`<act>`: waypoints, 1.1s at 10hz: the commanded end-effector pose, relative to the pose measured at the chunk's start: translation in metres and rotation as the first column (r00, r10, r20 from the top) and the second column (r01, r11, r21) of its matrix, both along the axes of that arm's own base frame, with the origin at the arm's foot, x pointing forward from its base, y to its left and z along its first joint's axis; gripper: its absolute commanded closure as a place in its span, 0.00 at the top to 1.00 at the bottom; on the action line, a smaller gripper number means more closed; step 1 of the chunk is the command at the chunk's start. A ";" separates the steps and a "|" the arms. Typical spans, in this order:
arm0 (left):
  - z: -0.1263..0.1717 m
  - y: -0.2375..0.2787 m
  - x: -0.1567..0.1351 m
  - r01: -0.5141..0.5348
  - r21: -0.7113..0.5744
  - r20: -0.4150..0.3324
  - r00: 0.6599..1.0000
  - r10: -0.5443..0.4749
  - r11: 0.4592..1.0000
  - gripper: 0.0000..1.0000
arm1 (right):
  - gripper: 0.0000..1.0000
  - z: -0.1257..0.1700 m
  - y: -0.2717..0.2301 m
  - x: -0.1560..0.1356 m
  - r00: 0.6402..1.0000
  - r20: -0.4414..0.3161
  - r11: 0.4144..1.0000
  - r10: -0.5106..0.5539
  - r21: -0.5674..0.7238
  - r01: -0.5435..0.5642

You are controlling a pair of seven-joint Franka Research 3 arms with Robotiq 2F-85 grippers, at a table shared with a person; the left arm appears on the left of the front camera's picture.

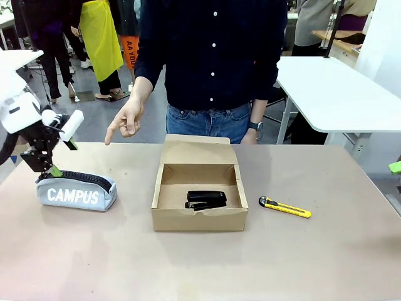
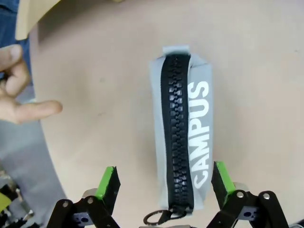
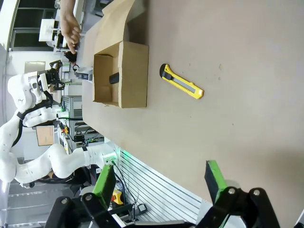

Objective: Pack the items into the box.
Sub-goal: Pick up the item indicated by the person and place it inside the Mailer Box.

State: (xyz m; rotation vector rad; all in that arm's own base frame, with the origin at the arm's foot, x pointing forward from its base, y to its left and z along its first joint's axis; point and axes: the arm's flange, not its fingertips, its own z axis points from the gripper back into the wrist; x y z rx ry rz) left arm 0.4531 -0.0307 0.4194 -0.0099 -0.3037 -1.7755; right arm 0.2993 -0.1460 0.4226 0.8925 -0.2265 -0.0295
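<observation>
Pouch [image 2: 183, 128] lies flat on the table [image 1: 188, 269], well left of the box [image 1: 199, 219] — not yet gripped.

Left gripper [image 2: 166, 183] hovers over the zip-pull end with its fingers spread wide, one on either side, holding nothing; the right gripper [image 3: 160, 183] is also open and empty, well apart from the utility knife [image 3: 181, 84]. A grip this far toward one end would likely let the soft pouch sag once lifted, and a drooping end could catch the box wall. The stapler [image 1: 205, 199] already lies inside near the front wall, so the pouch may land on it and sit proud of the rim. The person's hand [image 1: 125, 122] points down near the pouch — a risk if the arm swings that way.
</observation>
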 end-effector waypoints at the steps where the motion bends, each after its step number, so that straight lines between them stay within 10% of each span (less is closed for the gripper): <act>1: 0.017 0.001 0.007 0.032 -0.017 -0.081 0.996 -0.033 0.999 1.00 | 1.00 0.000 -0.003 -0.003 1.000 0.008 1.000 0.017 -0.010 -0.016; 11: -0.023 -0.009 0.014 -0.031 0.078 -0.130 0.991 0.041 0.996 1.00 | 1.00 0.000 -0.003 -0.003 1.000 0.008 1.000 0.017 -0.010 -0.016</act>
